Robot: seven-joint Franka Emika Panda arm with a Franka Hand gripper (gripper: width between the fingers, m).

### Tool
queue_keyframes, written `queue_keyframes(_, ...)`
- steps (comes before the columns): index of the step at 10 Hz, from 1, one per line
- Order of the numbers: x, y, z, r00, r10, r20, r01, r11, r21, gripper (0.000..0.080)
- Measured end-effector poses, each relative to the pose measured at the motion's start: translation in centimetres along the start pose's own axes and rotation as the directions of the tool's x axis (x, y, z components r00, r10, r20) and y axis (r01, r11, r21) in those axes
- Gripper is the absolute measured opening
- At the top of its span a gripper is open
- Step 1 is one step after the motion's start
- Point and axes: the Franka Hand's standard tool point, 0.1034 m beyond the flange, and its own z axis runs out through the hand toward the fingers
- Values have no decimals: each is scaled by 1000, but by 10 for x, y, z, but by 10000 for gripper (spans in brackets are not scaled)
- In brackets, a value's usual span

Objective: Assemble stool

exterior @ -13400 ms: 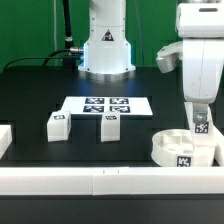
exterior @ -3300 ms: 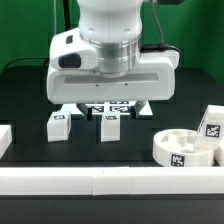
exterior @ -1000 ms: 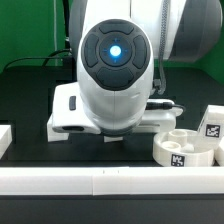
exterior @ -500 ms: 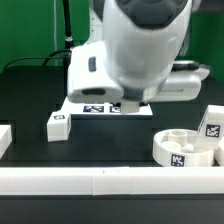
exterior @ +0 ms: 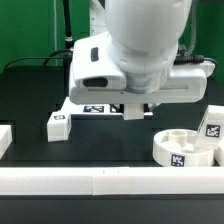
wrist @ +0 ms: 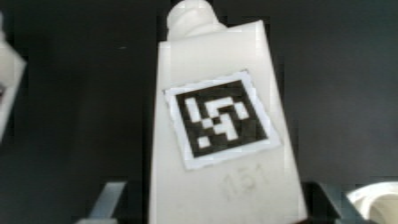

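The round white seat (exterior: 185, 148) lies at the exterior view's right, with one tagged white leg (exterior: 213, 122) standing in it. Another leg (exterior: 57, 125) stands on the black table at the left. My gripper (exterior: 135, 112) hangs over the table's middle, mostly hidden by the arm's body. In the wrist view a third white leg (wrist: 214, 110) with a square tag fills the space between my fingers (wrist: 111, 200), peg end pointing away. My gripper (wrist: 214, 205) is shut on this leg. The held leg partly shows in the exterior view.
The marker board (exterior: 88, 108) lies behind the gripper. A long white rail (exterior: 100, 180) runs along the front edge. A white block (exterior: 4, 140) sits at the far left. A white rounded part (wrist: 374, 195) shows at the wrist view's edge.
The arm has swung down over the middle leg and turned. That leg no longer stands on the table; it now sits between my fingers.
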Motion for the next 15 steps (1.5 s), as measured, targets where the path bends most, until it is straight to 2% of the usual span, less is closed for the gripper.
queue_keyframes(2,-4,-13,-15,993,48,-107,-43,998,48,324)
queue_keyframes(3,0,-15,-25,983,44,-176,-36,998,49,324)
queue_keyframes(4,7,-15,-27,960,48,-276,-36,998,50,324)
queue_keyframes(6,5,-15,-26,923,52,-381,-35,998,51,324)
queue_keyframes(7,13,-15,-31,879,53,-474,-33,998,50,324)
queue_keyframes(8,12,-16,-31,842,53,-536,-31,998,49,324)
queue_keyframes(9,9,-20,-37,817,62,-573,-34,998,59,324)
queue_keyframes(10,7,-23,-48,782,67,-620,-29,997,72,324)
queue_keyframes(11,2,-25,-57,761,66,-645,-24,997,74,324)
queue_keyframes(12,5,-28,-69,696,60,-716,-15,997,69,324)
queue_keyframes(13,6,-28,-66,640,58,-766,-14,998,64,324)
queue_keyframes(14,6,-27,-62,620,58,-782,-15,998,62,324)
queue_keyframes(15,9,-27,-69,541,55,-840,-11,998,58,324)
